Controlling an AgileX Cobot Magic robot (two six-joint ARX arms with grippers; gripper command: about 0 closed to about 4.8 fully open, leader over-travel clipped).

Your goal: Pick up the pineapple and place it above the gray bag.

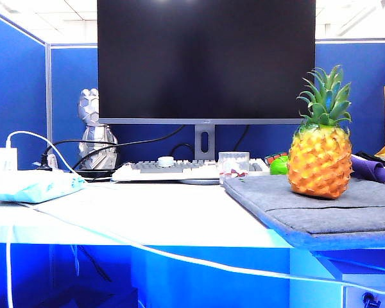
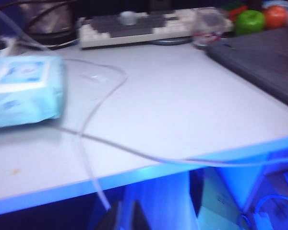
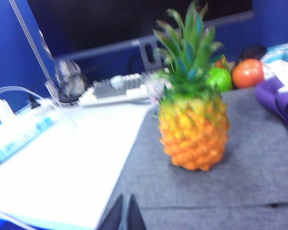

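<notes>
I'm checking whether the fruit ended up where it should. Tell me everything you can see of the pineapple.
The pineapple is an orange-yellow oval with diamond-patterned, glossy, plastic-looking skin and a spiky green crown. It stands upright on the gray bag, its base resting on the felt, in front of a green apple. Nothing else touches it: the right gripper, fingers shut, is held apart from it in the air, short of the bag.
</notes>
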